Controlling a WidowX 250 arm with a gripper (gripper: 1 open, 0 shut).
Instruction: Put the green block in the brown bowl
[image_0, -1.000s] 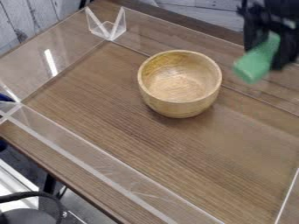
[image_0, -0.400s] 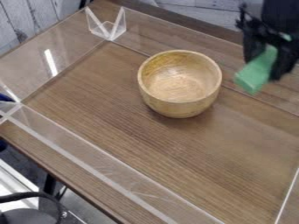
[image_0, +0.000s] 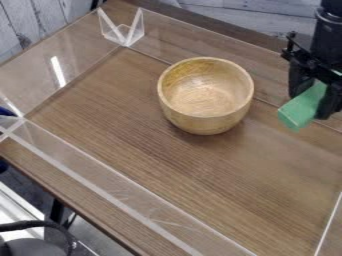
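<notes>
The brown bowl (image_0: 206, 95), round light wood with visible grain, stands on the wooden table near the middle, with nothing inside it. To its right, above the table, hangs the green block (image_0: 305, 106), a small mint-green bar tilted on end. My dark gripper (image_0: 315, 84) comes down from the top right corner and is shut on the block's upper end. The block is apart from the bowl, a short gap right of its rim.
A clear plastic wall (image_0: 80, 160) fences the table surface along the left and front, with a small clear bracket (image_0: 120, 28) at the back left. The table runs on out of view to the right, beside my gripper.
My gripper has moved down and slightly right with the green block, which now hangs lower beside the bowl. The bowl has not moved.
</notes>
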